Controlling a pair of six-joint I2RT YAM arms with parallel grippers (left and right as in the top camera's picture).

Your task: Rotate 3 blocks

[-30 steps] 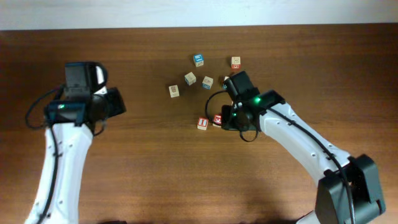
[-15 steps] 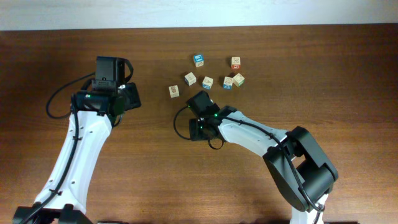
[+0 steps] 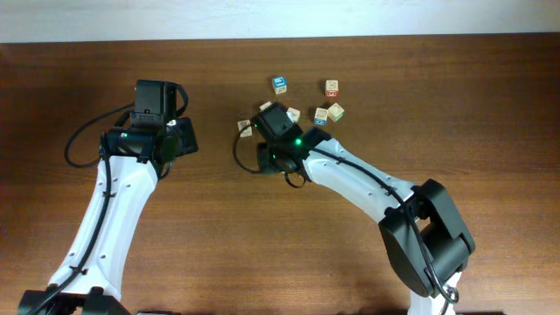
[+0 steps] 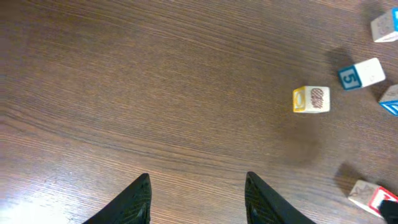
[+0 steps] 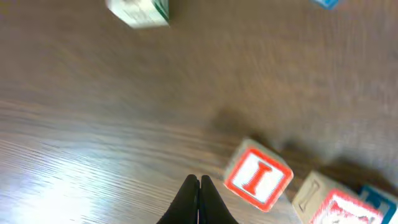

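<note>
While the left gripper hangs open over the table, the right gripper is pinched shut, empty, near a red-and-white block.

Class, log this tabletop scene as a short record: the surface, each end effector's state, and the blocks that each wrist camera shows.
surface: brown wooden table
left end effector: open, empty, over bare wood
right end effector: shut, holding nothing
right wrist view: red-and-white wooden cube printed I on the table, not gripped; second red-and-white cube beside it
left wrist view: cream wooden cube with faint red print; blue-faced wooden cube further off
</note>
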